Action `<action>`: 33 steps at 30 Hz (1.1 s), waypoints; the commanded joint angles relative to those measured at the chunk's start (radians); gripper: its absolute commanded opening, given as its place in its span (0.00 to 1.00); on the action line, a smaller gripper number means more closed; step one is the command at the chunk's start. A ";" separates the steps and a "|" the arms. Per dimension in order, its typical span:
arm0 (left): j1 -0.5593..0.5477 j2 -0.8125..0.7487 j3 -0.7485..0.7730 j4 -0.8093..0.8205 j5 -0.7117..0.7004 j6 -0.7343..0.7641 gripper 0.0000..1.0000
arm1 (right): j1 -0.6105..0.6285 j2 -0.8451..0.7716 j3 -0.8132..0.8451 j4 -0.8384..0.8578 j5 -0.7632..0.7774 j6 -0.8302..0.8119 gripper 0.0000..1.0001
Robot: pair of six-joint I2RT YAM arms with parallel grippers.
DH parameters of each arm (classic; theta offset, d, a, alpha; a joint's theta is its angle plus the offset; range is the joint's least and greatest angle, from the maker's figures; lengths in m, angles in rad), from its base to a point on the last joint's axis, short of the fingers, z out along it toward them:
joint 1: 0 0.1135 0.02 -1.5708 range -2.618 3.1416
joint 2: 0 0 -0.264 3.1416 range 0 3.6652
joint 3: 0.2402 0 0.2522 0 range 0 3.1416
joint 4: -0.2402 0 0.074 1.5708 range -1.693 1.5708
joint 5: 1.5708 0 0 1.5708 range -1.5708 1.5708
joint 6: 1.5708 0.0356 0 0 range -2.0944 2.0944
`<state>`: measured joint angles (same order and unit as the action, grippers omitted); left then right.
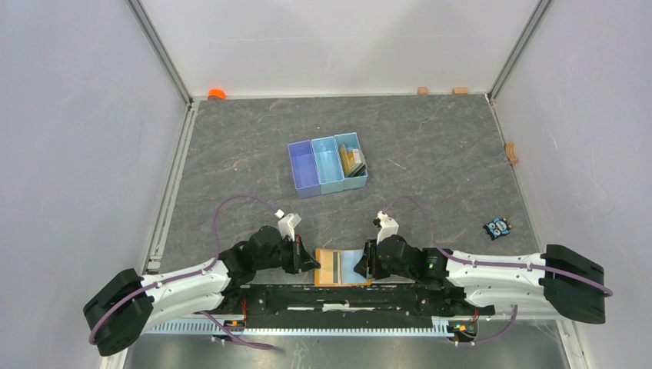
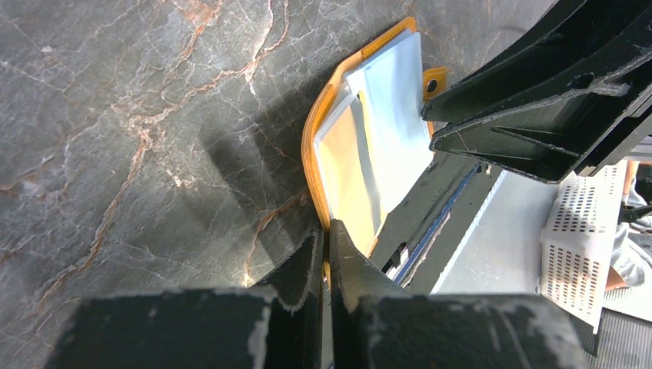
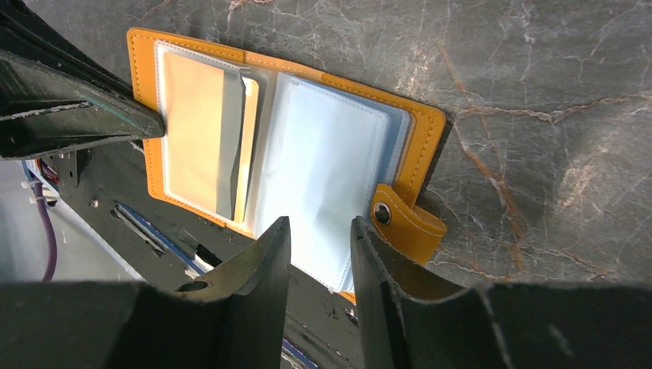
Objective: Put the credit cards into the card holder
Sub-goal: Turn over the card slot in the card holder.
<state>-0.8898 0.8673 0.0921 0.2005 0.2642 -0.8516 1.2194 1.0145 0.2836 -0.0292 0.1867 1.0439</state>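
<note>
The orange-tan card holder [image 1: 342, 267] lies open at the table's near edge, between my two grippers. My left gripper [image 2: 326, 231] is shut on the rim of its left half [image 2: 311, 154]. My right gripper [image 3: 319, 223] is partly closed, its fingers at the near edge of the light-blue right sleeve [image 3: 323, 154], beside the clasp tab [image 3: 407, 223]. A gold-yellow card with a grey band [image 3: 204, 146] sits in the left sleeve. More credit cards [image 1: 354, 160] stand in the right compartment of the blue tray.
The blue three-compartment tray [image 1: 304, 165] stands mid-table beyond the wallet. A small black-and-blue gadget [image 1: 497, 227] lies at the right. An orange object [image 1: 216, 94] and small wooden blocks [image 1: 422, 90] sit along the far and right edges.
</note>
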 commanded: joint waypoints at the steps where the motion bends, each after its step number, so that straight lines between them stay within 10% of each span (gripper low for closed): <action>1: 0.002 -0.015 -0.005 0.030 0.006 0.005 0.02 | 0.001 -0.006 -0.011 -0.057 0.040 0.006 0.40; 33: 0.002 -0.022 -0.006 0.025 0.004 0.005 0.02 | 0.038 0.133 0.008 -0.039 0.040 0.027 0.38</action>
<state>-0.8898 0.8551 0.0914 0.2005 0.2642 -0.8516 1.2358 1.0847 0.3000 0.0200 0.1974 1.0592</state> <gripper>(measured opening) 0.069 0.384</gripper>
